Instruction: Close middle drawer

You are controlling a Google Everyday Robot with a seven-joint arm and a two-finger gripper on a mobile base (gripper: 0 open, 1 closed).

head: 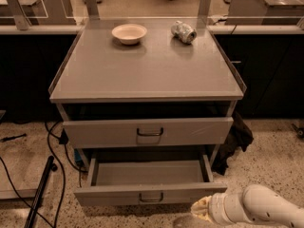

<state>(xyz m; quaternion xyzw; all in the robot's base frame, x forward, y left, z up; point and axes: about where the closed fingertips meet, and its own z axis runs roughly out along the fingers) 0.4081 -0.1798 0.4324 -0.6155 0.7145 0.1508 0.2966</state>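
Note:
The middle drawer (109,194) is the lower grey drawer of the cabinet in the camera view. It is pulled far out, and its plain grey tray (147,172) shows and holds nothing. Its small dark loop handle (152,198) sits at the middle of the flat front panel. My gripper (200,211) is at the bottom right, on the end of a white arm (266,209). It is close to the right end of the drawer's front panel, at about the panel's lower edge. Whether it touches the panel cannot be told.
A taller grey drawer front (190,132) with faint scratches sits above, slightly out. On the cabinet top (147,75) stand a pale bowl (129,33) and a crushed can (183,31). Black cables (57,175) and a dark pole (40,194) lie on the floor at left. A dark bag (235,139) lies at right.

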